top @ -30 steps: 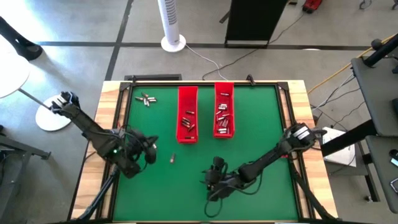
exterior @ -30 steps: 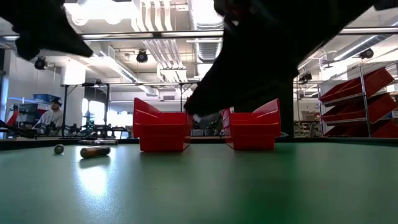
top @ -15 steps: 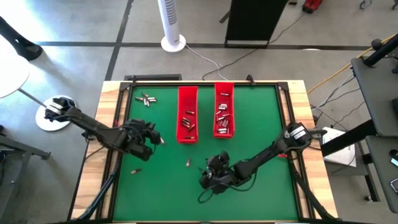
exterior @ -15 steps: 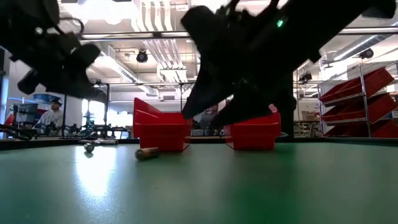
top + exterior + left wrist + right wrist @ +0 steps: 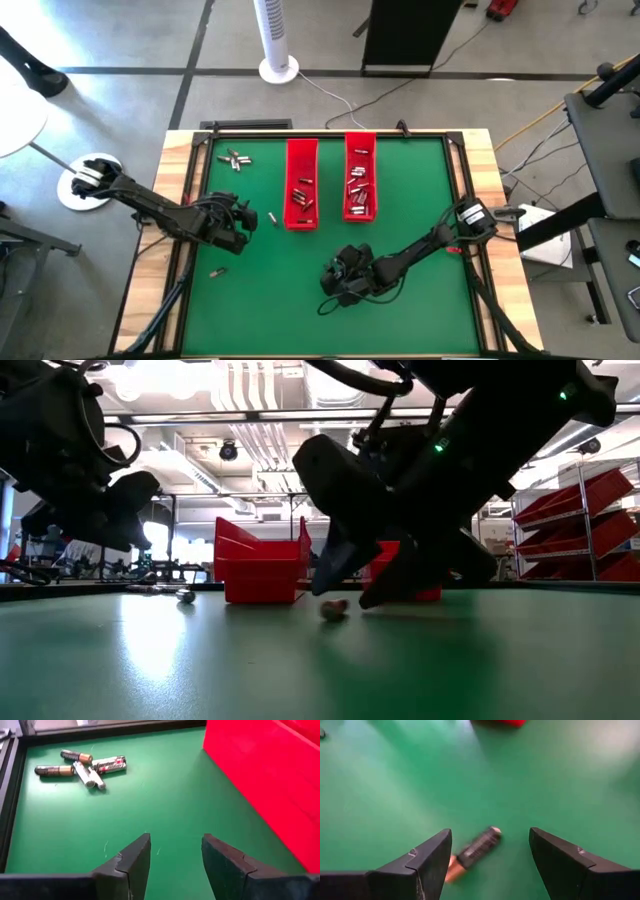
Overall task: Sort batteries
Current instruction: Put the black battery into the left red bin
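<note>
left pincer (image 5: 172, 865) spreading empty, pointing at battery pile (image 5: 82, 765) | right pincer (image 5: 490, 857) gaping wide, straddling brown battery (image 5: 472, 852) lying on worktop (image 5: 420, 200)

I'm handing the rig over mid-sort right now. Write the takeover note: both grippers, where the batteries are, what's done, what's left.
Left gripper: open, empty, beside the left red tray.
Right gripper: open, low over the mat, jaws either side of a loose battery, not gripped.
Batteries: some in both trays; right tray. Unsorted cluster at the far left corner. Singles lie near the left tray and at the left edge.
Left: grab that battery, bin the rest.
</note>
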`<act>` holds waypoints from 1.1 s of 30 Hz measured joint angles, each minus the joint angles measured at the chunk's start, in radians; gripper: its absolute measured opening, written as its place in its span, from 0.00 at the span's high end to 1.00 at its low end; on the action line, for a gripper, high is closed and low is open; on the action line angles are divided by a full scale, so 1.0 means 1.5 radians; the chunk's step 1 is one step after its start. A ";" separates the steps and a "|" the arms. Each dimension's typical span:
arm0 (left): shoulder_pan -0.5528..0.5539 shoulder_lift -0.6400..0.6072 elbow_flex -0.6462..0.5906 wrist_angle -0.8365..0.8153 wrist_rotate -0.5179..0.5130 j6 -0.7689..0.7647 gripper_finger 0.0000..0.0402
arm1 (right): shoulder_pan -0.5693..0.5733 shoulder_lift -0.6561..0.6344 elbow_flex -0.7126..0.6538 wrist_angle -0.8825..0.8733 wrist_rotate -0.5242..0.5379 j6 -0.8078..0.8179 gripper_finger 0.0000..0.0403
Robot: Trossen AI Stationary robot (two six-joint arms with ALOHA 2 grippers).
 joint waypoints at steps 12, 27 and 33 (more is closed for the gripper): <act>0.000 0.001 0.029 0.001 -0.009 0.056 0.61 | 0.013 -0.015 0.014 -0.099 -0.058 -0.008 0.39; 0.000 0.004 0.031 0.005 -0.010 0.056 0.61 | 0.133 -0.037 0.049 -0.285 0.045 0.220 0.37; 0.000 0.013 0.031 0.012 -0.010 0.056 0.61 | 0.122 -0.003 0.049 -0.258 0.051 0.249 0.40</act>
